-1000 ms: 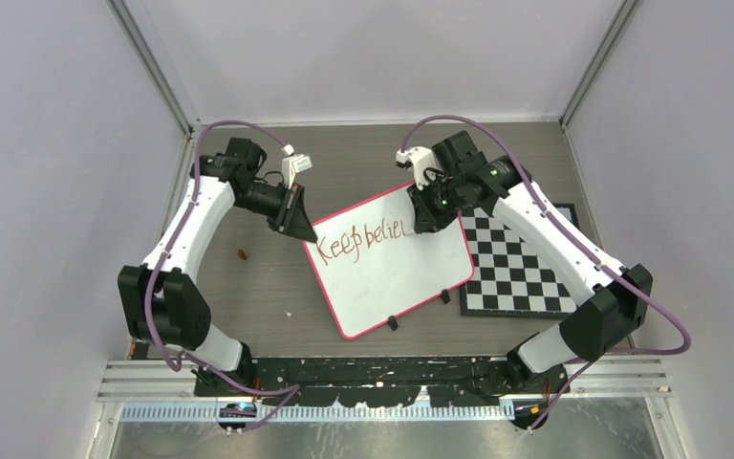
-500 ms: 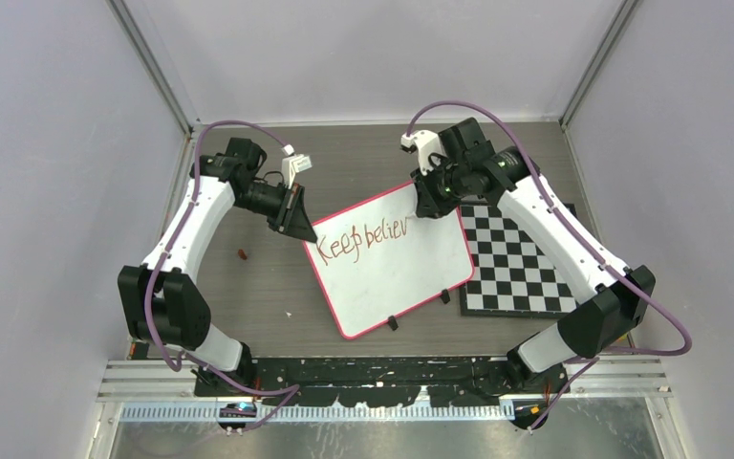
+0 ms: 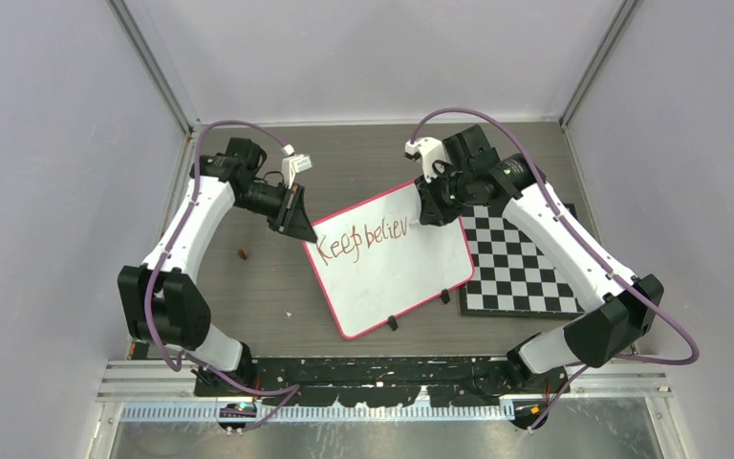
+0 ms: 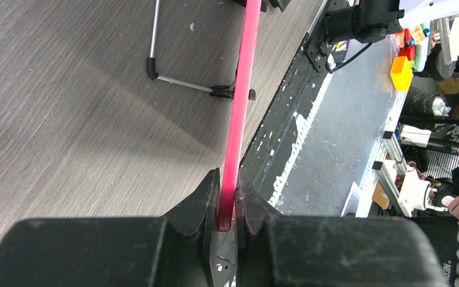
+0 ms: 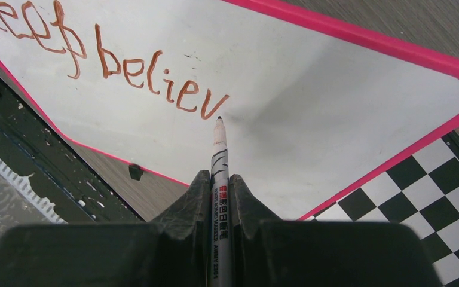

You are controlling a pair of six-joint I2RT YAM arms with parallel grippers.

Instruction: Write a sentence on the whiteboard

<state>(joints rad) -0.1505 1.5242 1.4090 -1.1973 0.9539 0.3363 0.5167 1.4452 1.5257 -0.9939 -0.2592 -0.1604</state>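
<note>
The whiteboard (image 3: 397, 268) with its red-pink rim lies tilted in the middle of the table. Brownish-red writing (image 3: 363, 237) on it reads "Keep believ"; it also shows in the right wrist view (image 5: 155, 81). My left gripper (image 3: 298, 222) is shut on the board's far left corner; the left wrist view shows the rim (image 4: 239, 107) edge-on between the jaws of my left gripper (image 4: 228, 190). My right gripper (image 3: 433, 212) is shut on a white marker (image 5: 219, 167), its tip just right of the last letter "v" and close above the board.
A black-and-white checkered board (image 3: 521, 263) lies right of the whiteboard, partly under it. A small reddish bit (image 3: 243, 253) lies on the table left of the whiteboard. The board's folding metal leg (image 4: 173, 75) shows beneath it in the left wrist view.
The writing has grown from "Keep beliel" strokes to "Keep believ". My right gripper with the marker has shifted slightly right along the line. The left arm has not moved.
</note>
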